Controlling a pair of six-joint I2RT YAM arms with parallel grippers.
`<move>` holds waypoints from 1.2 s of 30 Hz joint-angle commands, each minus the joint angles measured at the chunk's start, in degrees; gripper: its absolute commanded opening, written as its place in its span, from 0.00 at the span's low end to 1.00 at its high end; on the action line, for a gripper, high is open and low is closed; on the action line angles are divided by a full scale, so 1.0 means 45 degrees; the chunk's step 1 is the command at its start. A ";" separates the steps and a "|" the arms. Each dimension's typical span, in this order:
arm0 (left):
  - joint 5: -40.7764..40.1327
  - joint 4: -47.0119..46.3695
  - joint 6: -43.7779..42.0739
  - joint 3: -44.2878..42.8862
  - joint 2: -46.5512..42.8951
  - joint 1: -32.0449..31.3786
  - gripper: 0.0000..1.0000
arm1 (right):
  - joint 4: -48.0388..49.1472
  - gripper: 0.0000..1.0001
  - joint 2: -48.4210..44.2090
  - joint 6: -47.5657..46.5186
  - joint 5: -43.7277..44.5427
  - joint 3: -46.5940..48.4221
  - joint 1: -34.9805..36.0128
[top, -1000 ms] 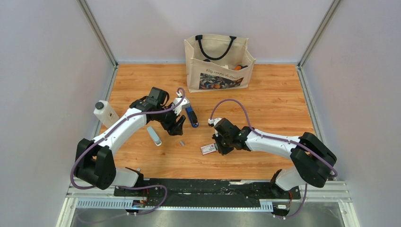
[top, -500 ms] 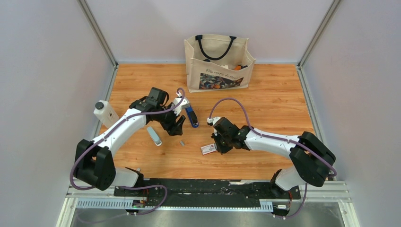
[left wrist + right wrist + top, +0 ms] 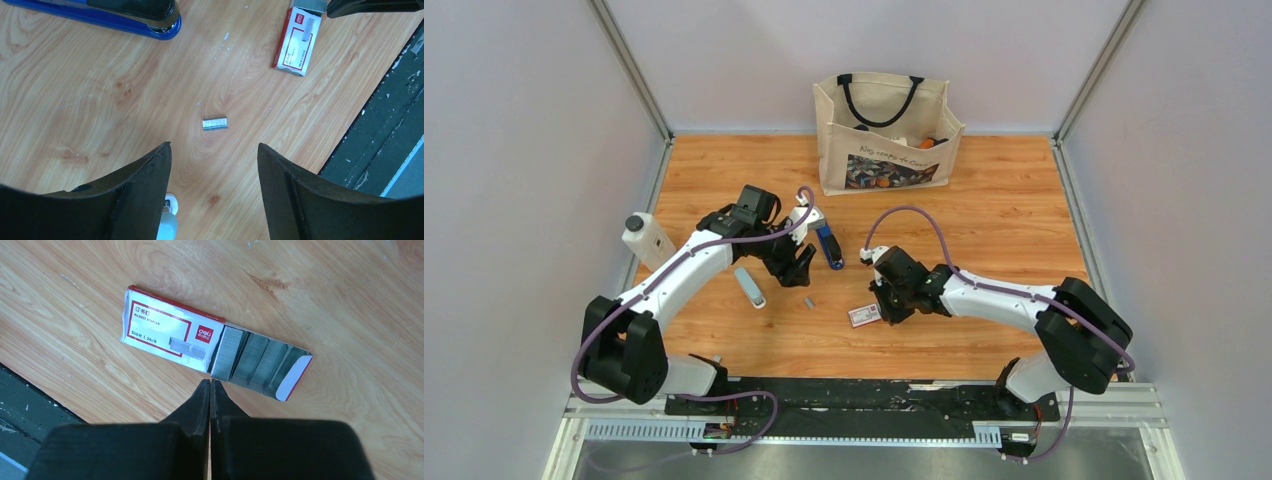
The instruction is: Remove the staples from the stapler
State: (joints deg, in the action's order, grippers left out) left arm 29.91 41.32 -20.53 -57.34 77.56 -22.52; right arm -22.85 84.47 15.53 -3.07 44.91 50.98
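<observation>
Short silver-grey metal staple strip lies just ahead of left end effector — wide open, empty — w/ long axis across its gap.

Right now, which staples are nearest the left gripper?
The loose staple strip, lying alone on the wood directly ahead of the open left gripper. The other staples sit in rows inside the white-and-red box, farther off.

left wrist view: stapler cut by top edge, only one end shows | staple box clipped at top too | white tool mostly behind my left finger | overhead: staples too small to count
</observation>
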 commanded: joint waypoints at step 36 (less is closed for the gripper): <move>-0.2935 -0.0334 -0.7250 0.0964 0.1005 -0.2846 0.86 | 0.2734 0.60 -0.3632 0.2408 0.1444 -0.2673 -0.2657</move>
State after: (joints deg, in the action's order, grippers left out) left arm 18.96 40.93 -43.94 -52.64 79.37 -33.74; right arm -14.98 71.40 23.57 0.67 34.35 38.92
